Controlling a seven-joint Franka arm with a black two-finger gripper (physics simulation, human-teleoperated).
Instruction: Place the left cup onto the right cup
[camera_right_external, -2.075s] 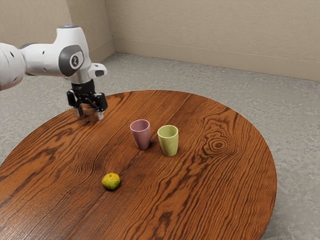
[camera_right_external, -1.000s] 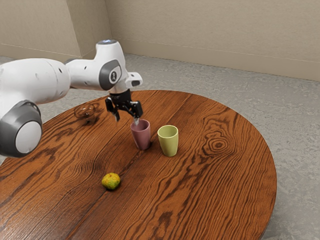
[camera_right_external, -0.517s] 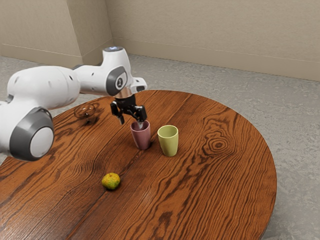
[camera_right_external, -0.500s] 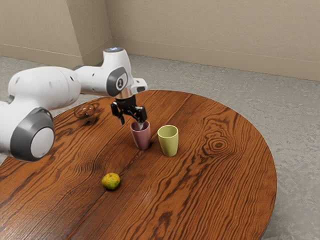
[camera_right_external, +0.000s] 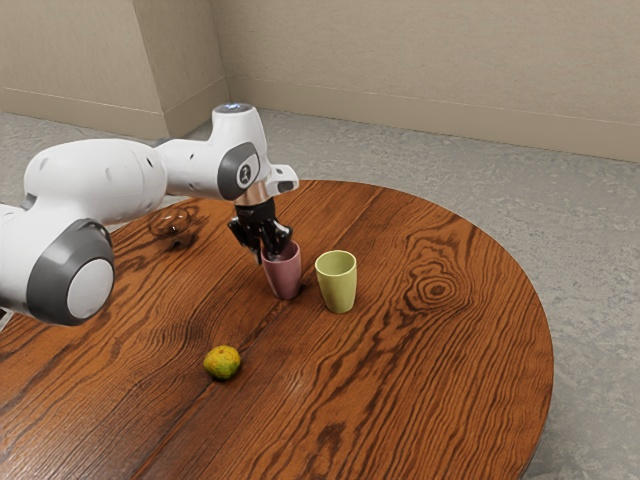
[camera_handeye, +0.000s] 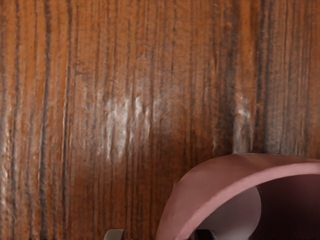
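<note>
A pink cup stands upright near the middle of the round wooden table. A light green cup stands upright just to the exterior view's right of it, a small gap apart. My gripper is down at the pink cup's rim on the side nearest the arm, pointing downward. In the wrist view the pink cup's rim curves right under my hand. One fingertip is outside the wall with a gap to it, and the other sits inside. The gripper is open.
A yellow-green fruit lies on the table toward its front edge. A small dark glass bowl sits at the table's far left, behind my arm. The table's right half is bare wood.
My hand has swung from the table's left edge over to the pink cup. In the last half second it dropped lower onto the rim, and the fingers stand closer together.
</note>
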